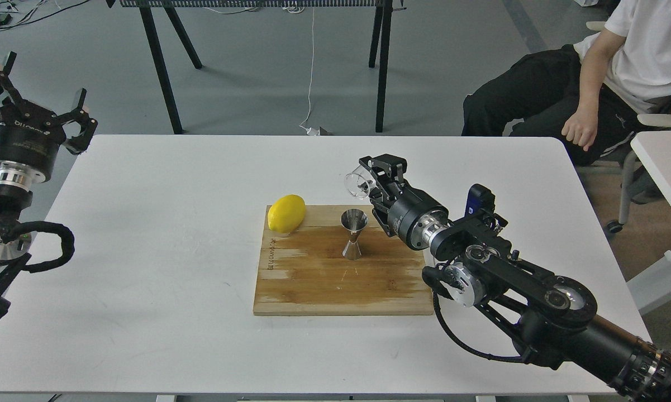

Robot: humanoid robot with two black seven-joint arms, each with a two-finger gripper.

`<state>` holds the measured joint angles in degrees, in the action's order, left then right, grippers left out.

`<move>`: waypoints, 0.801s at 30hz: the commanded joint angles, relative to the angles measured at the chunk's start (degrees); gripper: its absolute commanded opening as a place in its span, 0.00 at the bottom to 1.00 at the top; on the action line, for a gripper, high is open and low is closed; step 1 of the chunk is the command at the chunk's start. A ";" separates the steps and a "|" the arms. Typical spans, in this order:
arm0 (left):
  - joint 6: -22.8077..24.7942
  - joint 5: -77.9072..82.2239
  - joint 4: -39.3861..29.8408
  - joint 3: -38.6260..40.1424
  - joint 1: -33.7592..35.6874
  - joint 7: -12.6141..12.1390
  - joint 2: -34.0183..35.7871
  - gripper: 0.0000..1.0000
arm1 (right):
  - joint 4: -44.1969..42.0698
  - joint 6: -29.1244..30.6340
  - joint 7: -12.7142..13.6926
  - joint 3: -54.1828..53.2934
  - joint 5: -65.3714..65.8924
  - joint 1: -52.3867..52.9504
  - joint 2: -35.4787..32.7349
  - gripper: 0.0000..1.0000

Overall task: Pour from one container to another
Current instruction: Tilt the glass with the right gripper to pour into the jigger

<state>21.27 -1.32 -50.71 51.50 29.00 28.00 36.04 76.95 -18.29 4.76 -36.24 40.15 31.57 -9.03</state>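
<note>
My right gripper (375, 180) is shut on the small clear glass cup (358, 183), holding it tilted on its side with its mouth toward the left, just above and slightly right of the steel jigger (353, 233). The jigger stands upright on the wooden cutting board (313, 285), its open mouth up. No liquid shows in the cup or in the air. My left gripper (31, 95) is raised off the table's far left edge, its fingers spread open and holding nothing.
A yellow lemon (286, 213) lies on the board's back left corner. The white table (145, 251) spreads around the board. A seated person (609, 84) is beyond the table's back right corner, and another white table (667, 162) stands at right.
</note>
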 commanded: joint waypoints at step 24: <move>0.00 -1.75 0.00 0.00 -0.26 0.00 0.00 1.00 | 0.65 0.01 -0.28 4.68 6.17 1.65 -3.01 0.30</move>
<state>21.27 -2.15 -50.71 51.50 28.74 28.00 35.95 77.55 -18.27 4.52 -32.93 45.42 33.05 -11.48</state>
